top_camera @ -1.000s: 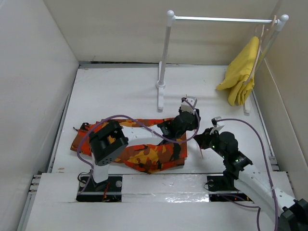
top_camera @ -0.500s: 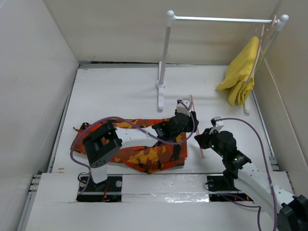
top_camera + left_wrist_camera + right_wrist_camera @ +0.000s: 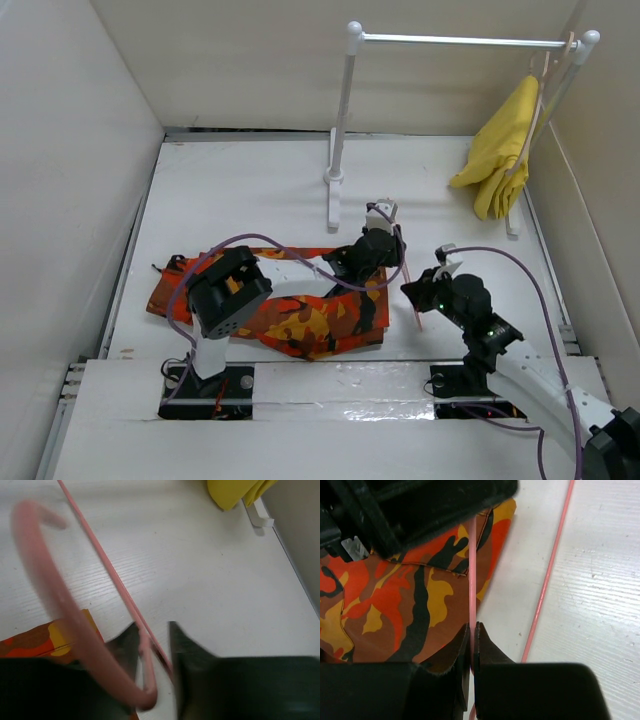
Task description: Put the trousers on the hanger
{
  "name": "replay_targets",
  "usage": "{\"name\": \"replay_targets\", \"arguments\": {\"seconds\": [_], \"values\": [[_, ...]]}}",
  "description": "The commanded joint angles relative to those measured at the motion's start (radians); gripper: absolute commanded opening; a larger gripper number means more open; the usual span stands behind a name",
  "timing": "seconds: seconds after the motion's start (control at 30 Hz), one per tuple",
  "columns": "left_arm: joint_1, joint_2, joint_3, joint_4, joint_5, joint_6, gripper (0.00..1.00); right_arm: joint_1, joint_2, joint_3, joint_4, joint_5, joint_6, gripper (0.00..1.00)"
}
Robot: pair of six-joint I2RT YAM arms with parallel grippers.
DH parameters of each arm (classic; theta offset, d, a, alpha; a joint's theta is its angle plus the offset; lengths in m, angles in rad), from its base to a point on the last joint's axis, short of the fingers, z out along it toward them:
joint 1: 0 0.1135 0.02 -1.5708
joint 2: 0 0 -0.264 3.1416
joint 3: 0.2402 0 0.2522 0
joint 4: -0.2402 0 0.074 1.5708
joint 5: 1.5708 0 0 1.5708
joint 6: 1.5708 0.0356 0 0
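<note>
The camouflage trousers [image 3: 300, 320] lie flat on the table in front of the left arm; they also show in the right wrist view [image 3: 395, 595]. The thin pink hanger [image 3: 411, 290] lies by their right end. My left gripper [image 3: 380, 222] is over that end; in its wrist view its jaws [image 3: 154, 635] stand narrowly apart, closing on the hanger's wires [image 3: 100, 560] near the hook. My right gripper [image 3: 422, 290] is shut on one hanger wire [image 3: 472, 580], its tips [image 3: 471, 630] at the trousers' edge. A second hanger wire [image 3: 550, 570] runs over bare table.
A white clothes rail [image 3: 340, 130] stands at the back. A yellow garment [image 3: 500, 150] hangs on a beige hanger at its right end, near the right wall. White walls enclose the table on three sides.
My left gripper has moved down and slightly to the left with the hanger's hook end. The hanger's upper wire, raised half a second ago, now sits lower. The right gripper has hardly moved.
</note>
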State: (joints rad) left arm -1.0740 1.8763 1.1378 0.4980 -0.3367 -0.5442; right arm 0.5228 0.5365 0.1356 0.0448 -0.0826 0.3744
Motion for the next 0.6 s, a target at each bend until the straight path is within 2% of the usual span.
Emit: {"name": "replay_targets", "arguments": {"seconds": [0.0, 0.03, 0.07, 0.1, 0.2, 0.27, 0.37, 0.47, 0.53, 0.57], "values": [[-0.003, -0.009, 0.022, 0.077, -0.021, -0.003, 0.13, 0.022, -0.003, 0.022, 0.037, -0.003, -0.003, 0.0], [-0.003, -0.014, 0.011, 0.083, -0.021, -0.013, 0.04, 0.022, -0.009, 0.024, 0.026, 0.001, -0.005, 0.03], [-0.003, -0.023, -0.007, 0.086, -0.019, -0.02, 0.0, 0.022, -0.023, 0.025, 0.004, 0.007, -0.005, 0.08], [-0.003, -0.029, -0.019, 0.088, -0.019, -0.028, 0.0, 0.022, -0.03, 0.028, -0.008, 0.015, -0.006, 0.23], [-0.003, -0.058, -0.11, 0.143, 0.005, -0.069, 0.0, 0.022, -0.064, 0.045, -0.042, 0.001, -0.017, 0.5], [-0.003, -0.077, -0.192, 0.183, 0.021, -0.137, 0.0, 0.022, -0.082, 0.061, -0.104, -0.014, -0.023, 0.57], [-0.003, -0.098, -0.256, 0.25, 0.042, -0.21, 0.0, 0.022, -0.119, 0.071, -0.131, -0.02, -0.025, 0.59], [-0.047, -0.14, -0.334, 0.301, -0.053, -0.252, 0.0, 0.022, -0.138, 0.07, -0.131, -0.016, -0.023, 0.59], [-0.058, -0.151, -0.371, 0.315, -0.082, -0.281, 0.0, 0.022, -0.119, 0.061, -0.114, -0.016, -0.014, 0.5], [-0.058, -0.158, -0.397, 0.324, -0.081, -0.296, 0.0, 0.022, -0.103, 0.055, -0.067, -0.019, -0.009, 0.41]]}}
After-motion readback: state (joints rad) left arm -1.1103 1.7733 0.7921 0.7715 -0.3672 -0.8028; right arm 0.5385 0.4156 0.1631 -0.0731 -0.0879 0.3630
